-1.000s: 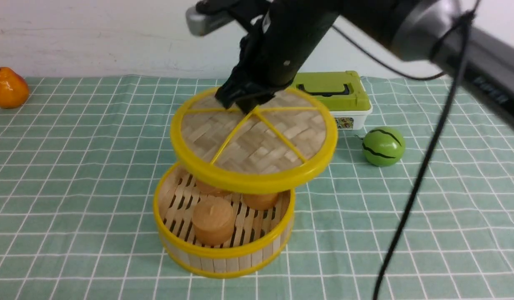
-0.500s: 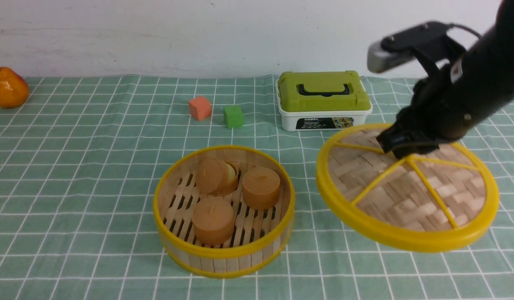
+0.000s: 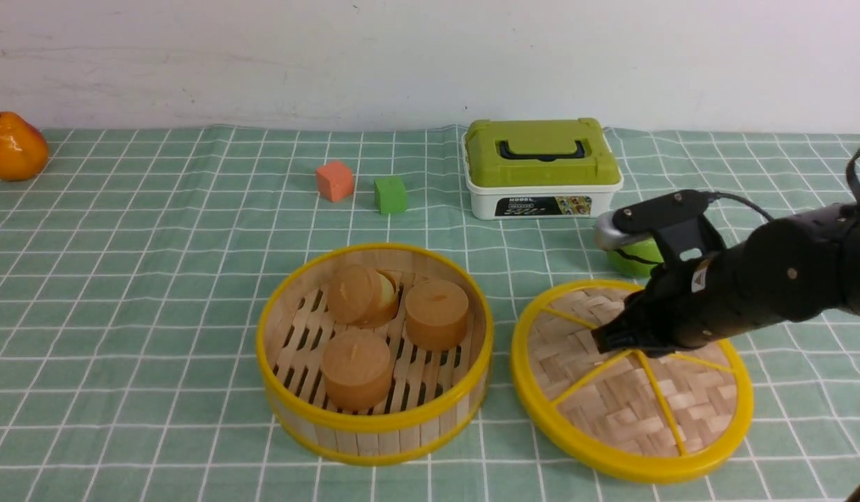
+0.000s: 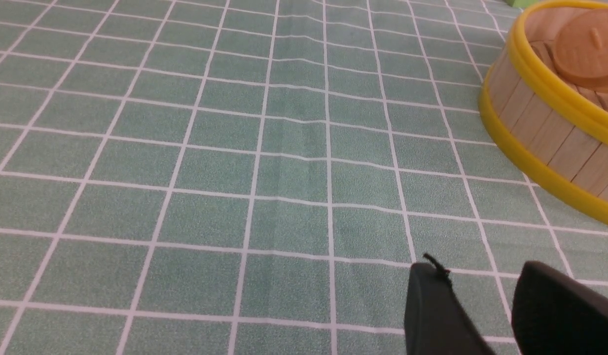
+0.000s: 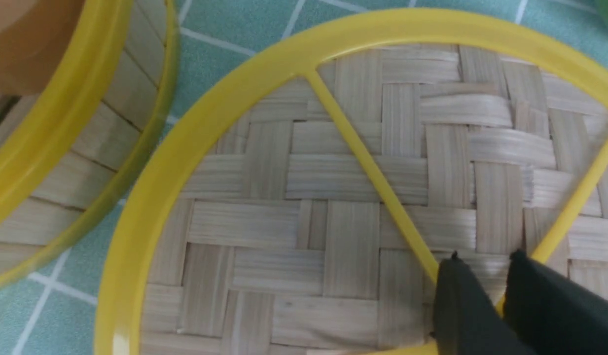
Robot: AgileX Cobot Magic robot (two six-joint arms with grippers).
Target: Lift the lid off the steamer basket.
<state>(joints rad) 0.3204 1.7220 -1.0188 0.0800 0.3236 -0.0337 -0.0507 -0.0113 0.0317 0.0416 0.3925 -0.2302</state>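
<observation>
Bamboo lid (image 3: 614, 411), pinched by the right gripper (image 3: 606, 341), may be dragged into the steamer basket (image 3: 374, 436) at nine o'clock if withdrawn unreleased.

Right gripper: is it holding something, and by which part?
Yes. The right gripper holds the lid at its centre, where the yellow spokes meet.

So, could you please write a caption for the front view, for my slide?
Right gripper holds the lid by its centre, beside the open steamer basket with three brown cakes inside.
</observation>
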